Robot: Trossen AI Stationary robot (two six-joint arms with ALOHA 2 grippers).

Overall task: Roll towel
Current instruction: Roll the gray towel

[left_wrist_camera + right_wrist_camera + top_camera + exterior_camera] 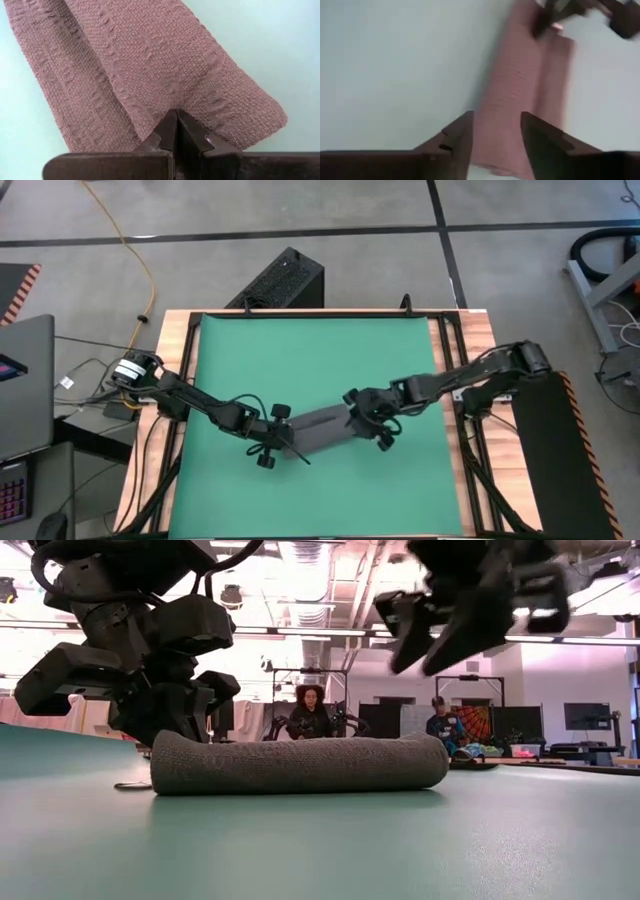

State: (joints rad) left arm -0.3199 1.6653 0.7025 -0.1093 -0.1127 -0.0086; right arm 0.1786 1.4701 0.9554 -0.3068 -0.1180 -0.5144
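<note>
Two grippers at rolled towel (320, 428), which lies as tight grey roll near middle of green mat (300, 350). Left gripper (283, 442) at roll's left end, fingers (172, 135) pressed together, tips against cloth. Right gripper (425, 640) raised above roll's right end, fingers (457, 137) parted, roll visible between them, not touching. Two people sit in room beyond table.

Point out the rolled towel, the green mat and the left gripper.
towel (300, 764), low view, middle of the roll's side.
green mat (310, 355), high view, bare part behind the arms.
left gripper (177, 131), left wrist view, where its shut fingertips meet.
</note>
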